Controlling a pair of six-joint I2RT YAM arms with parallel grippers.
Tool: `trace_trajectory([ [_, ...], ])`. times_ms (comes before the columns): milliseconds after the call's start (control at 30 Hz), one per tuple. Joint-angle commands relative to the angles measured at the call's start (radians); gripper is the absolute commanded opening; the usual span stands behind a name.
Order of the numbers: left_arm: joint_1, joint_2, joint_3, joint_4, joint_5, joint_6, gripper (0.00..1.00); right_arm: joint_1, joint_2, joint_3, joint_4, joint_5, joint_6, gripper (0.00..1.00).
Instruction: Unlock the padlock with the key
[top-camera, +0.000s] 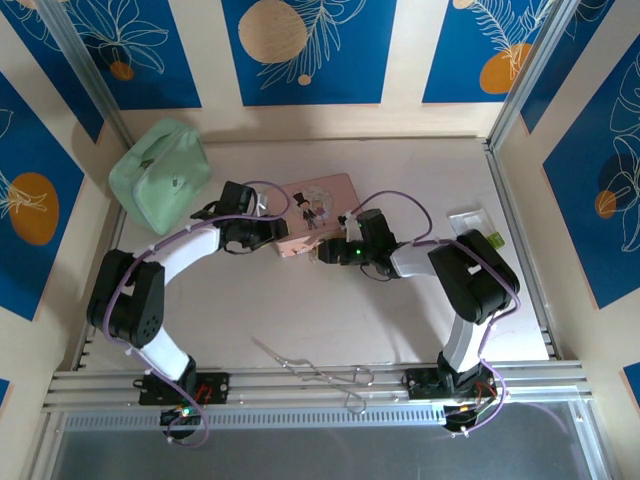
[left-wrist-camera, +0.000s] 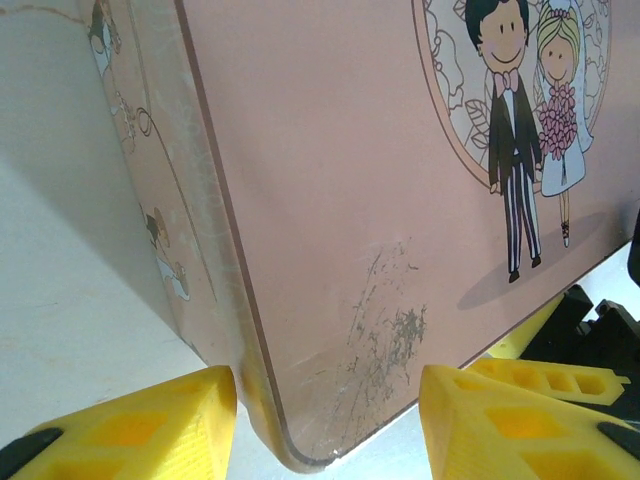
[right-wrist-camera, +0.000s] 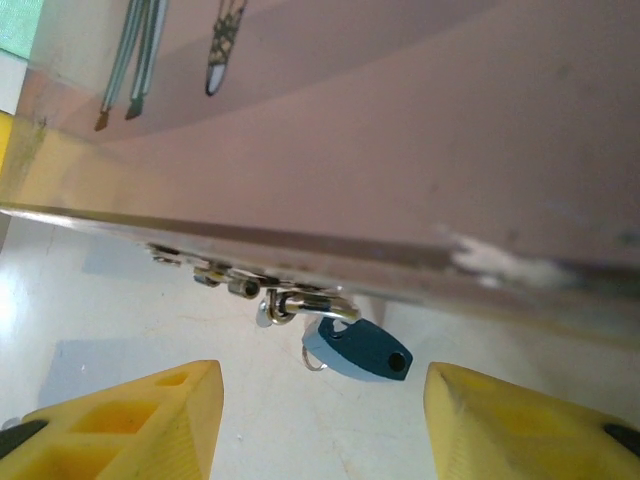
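The tiny blue padlock (right-wrist-camera: 358, 348) hangs by its silver shackle from the metal hasp on the front edge of the pink picture box (top-camera: 318, 205), with its keyhole end facing me. A small wire ring pokes out behind it. My right gripper (right-wrist-camera: 320, 400) is open. Its yellow fingers (right-wrist-camera: 150, 415) stand on either side of the padlock, a little short of it and not touching. My left gripper (left-wrist-camera: 325, 400) is also open and straddles the scratched near corner of the pink box (left-wrist-camera: 350, 200). The key is out of view.
A green pouch (top-camera: 160, 175) lies at the back left. A small white tray (top-camera: 475, 222) sits at the right. Long metal forceps (top-camera: 320, 372) lie near the front rail between the arm bases. Both grippers (top-camera: 275, 235) (top-camera: 330, 250) crowd the box's front edge.
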Motion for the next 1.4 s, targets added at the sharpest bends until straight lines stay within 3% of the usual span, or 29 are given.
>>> trace_trajectory([
  [0, 0.017, -0.019, 0.022, 0.008, 0.026, 0.019, 0.51, -0.006, 0.030, 0.011, 0.012, -0.024, 0.003, 0.55],
  [600, 0.019, -0.012, 0.040, 0.002, 0.019, 0.016, 0.55, 0.001, 0.016, 0.009, 0.027, -0.035, 0.011, 0.55],
  [1367, 0.019, -0.010, 0.047, -0.009, 0.022, 0.024, 0.52, 0.024, 0.025, 0.014, -0.001, -0.067, -0.039, 0.53],
])
